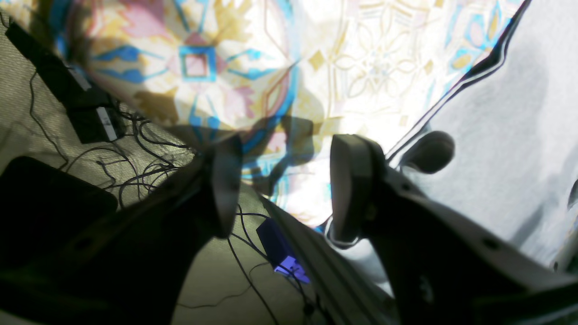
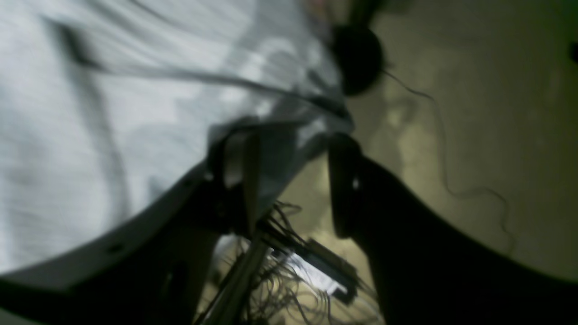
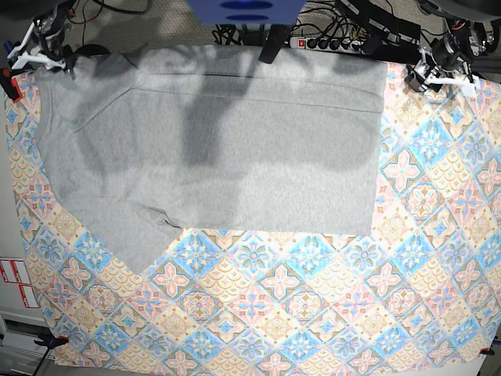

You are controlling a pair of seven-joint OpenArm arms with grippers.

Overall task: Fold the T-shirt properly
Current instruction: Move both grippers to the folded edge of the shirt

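The T-shirt (image 3: 227, 149) lies spread flat on the upper half of the patterned tablecloth (image 3: 313, 313), its plain grey side up. In the base view its long upper edge runs along the far edge of the table, a fold line shows as a faint crease just below that edge, and one sleeve (image 3: 133, 235) sticks out toward the lower left. The right-hand edge of the cloth ends in a straight line short of the table's right side, leaving a strip of tablecloth bare there. Shadows of the arms fall across the grey fabric.

The left gripper (image 1: 284, 189) hangs over the far right corner of the table, just off the shirt's corner; in its wrist view both fingers (image 1: 350, 185) stand well apart with only tablecloth and floor showing between them, and nothing is held. The grey fabric fills the right of that view, beside the gripper but not in it.

The right gripper (image 2: 293, 180) sits at the far left corner, at the shirt's edge. Its wrist view is blurred, yet the two fingers (image 2: 343, 185) are seen parted with a gap between them; a bit of grey cloth lies against the left finger, and whether it is caught or merely behind it I cannot tell.

Beyond the table edge are cables (image 1: 135, 153) and a power strip (image 3: 329, 43) on the floor
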